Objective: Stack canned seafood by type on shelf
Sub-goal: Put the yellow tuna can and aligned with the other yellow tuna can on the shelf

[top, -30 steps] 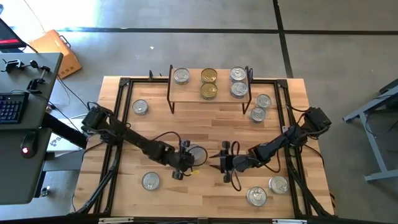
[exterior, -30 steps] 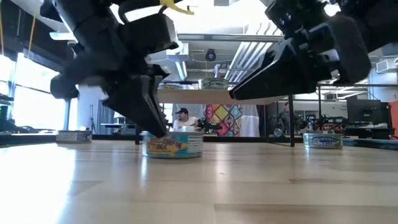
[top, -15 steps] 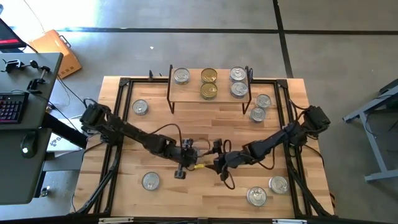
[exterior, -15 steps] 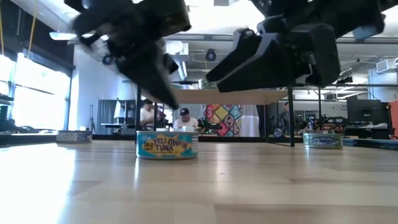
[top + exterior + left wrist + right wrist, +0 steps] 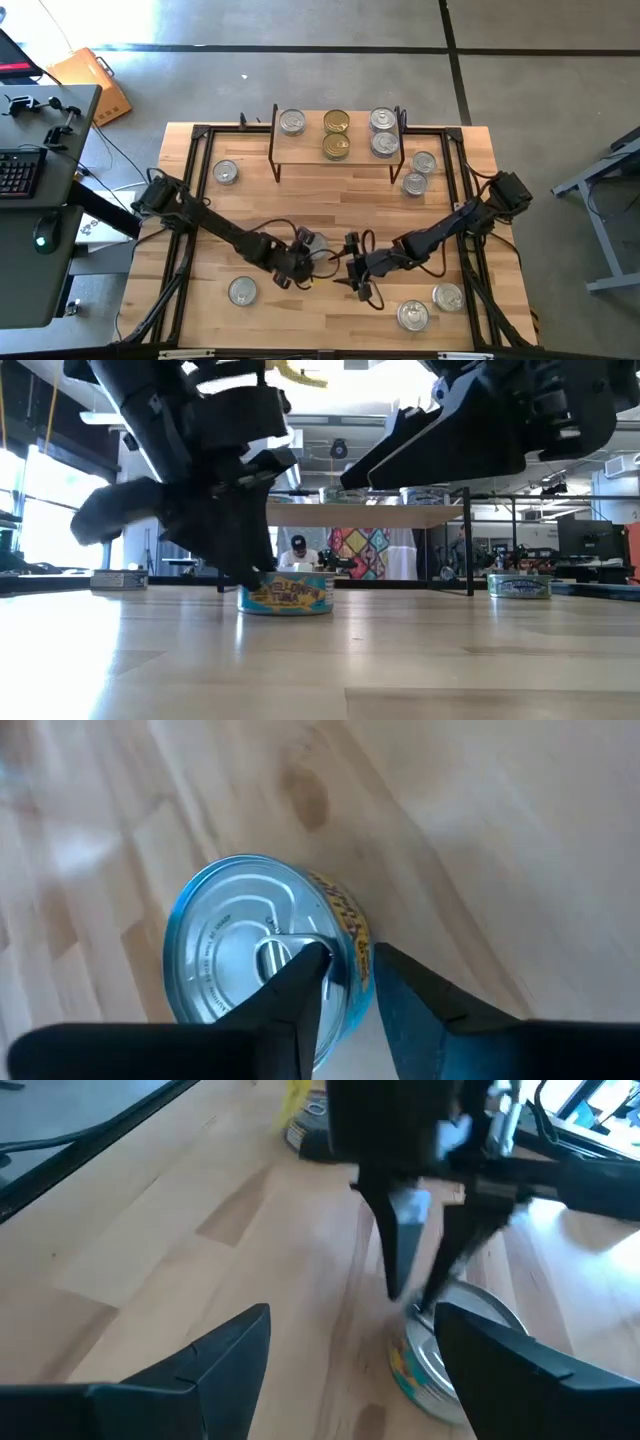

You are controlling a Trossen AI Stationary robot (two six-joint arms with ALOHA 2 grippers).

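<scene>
Left tool (image 5: 297, 268) dips low near the surface's middle, fingers (image 5: 300, 995) narrowly parted, pointing down. Right tool (image 5: 352, 275) faces it from just beside, fingers (image 5: 230, 1355) spread wide, forearm stretched low.

Grey concrete floor (image 5: 300, 70) crossed by dark lines surrounds the wooden counter (image 5: 330, 200). A black desk (image 5: 40, 240) carries a keyboard (image 5: 18, 172). Beyond, bright windows (image 5: 40, 510), ceiling ducts (image 5: 345, 435).
</scene>
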